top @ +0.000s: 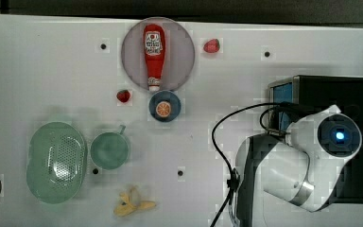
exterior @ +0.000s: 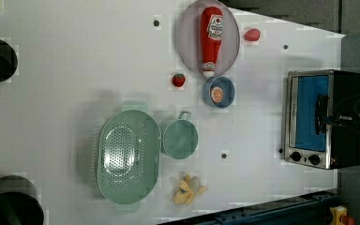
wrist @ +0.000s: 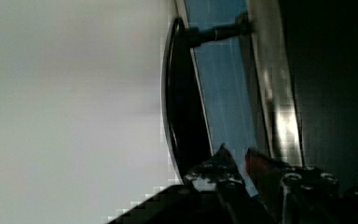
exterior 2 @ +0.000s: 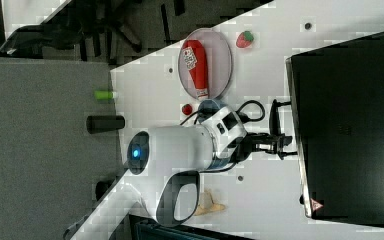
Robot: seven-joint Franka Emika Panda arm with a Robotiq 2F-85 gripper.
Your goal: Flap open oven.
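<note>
oven (exterior: 342, 117): matt black casing | frame: shiny metal | handle (wrist: 179, 116): glossy black

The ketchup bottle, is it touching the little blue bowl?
Cannot tell. In the top view the ketchup bottle's cap reaches the bowl's rim, but no gap or contact shows plainly.

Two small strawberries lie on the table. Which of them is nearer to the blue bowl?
The strawberry beside the plate's lower edge in the top view, just left of the blue bowl. The other strawberry lies farther off, on the plate's right.
</note>
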